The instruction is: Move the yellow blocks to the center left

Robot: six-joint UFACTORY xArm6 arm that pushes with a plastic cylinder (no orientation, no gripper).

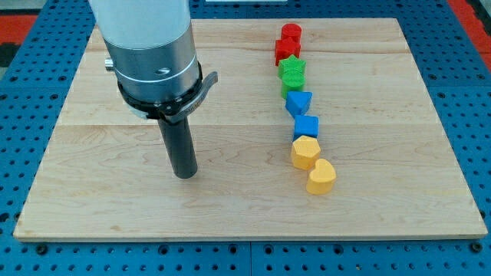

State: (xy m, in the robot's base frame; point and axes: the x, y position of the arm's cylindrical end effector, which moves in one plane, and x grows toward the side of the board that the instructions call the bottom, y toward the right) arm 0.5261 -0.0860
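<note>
Two yellow blocks lie right of the board's middle, at the lower end of a column of blocks: a yellow hexagon-like block point(305, 152) and a yellow heart-shaped block point(321, 177) just below and right of it, touching or nearly touching. My tip point(185, 173) rests on the board well to the left of both yellow blocks, at about the height of the heart. Nothing touches the tip.
Above the yellow blocks the column continues upward: a blue cube point(306, 126), a blue triangular block point(298, 102), a green star point(292, 73) with another green block in front of it, and two red blocks point(288, 44). The wooden board point(100, 199) sits on a blue pegboard table.
</note>
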